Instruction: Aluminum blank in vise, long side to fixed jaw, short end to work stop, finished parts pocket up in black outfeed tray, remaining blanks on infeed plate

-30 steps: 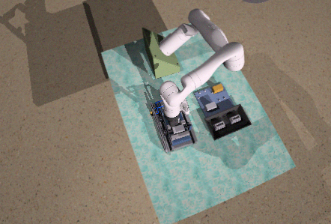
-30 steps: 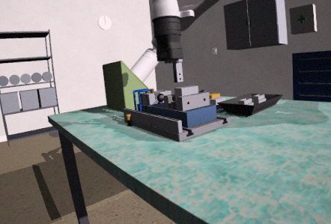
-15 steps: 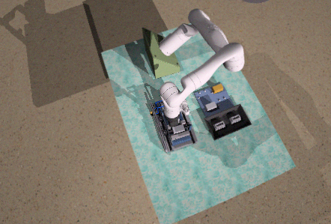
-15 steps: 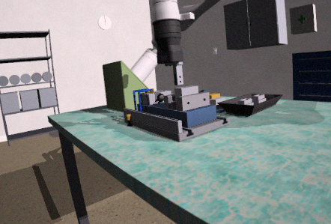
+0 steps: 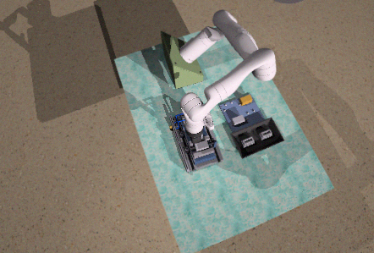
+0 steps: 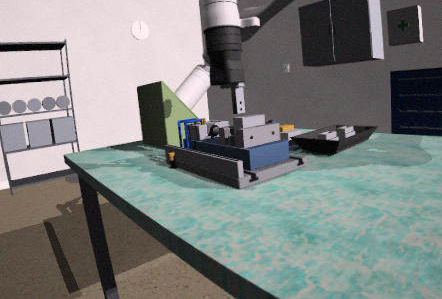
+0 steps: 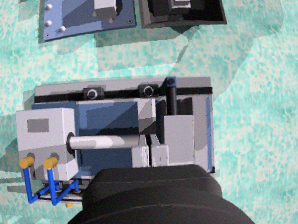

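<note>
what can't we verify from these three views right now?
- Gray aluminum blank in the blue-bodied vise: contact with fixed jaw and work stop unreadable. Top view: the white arm covers it; wrist view: the black wrist housing cuts it off.
- Gripper: shut and empty; whether it touches the blank is too close to call in the exterior view.
- Pins of the blue infeed plate: too small.
- Black outfeed tray: pocket detail blurred.

The closed fingers hang just above the vise, whose blocks stand close below. At 3 o'clock in the top view the infeed plate and the black tray crowd the tabletop; toward 6 o'clock nothing stands on it
</note>
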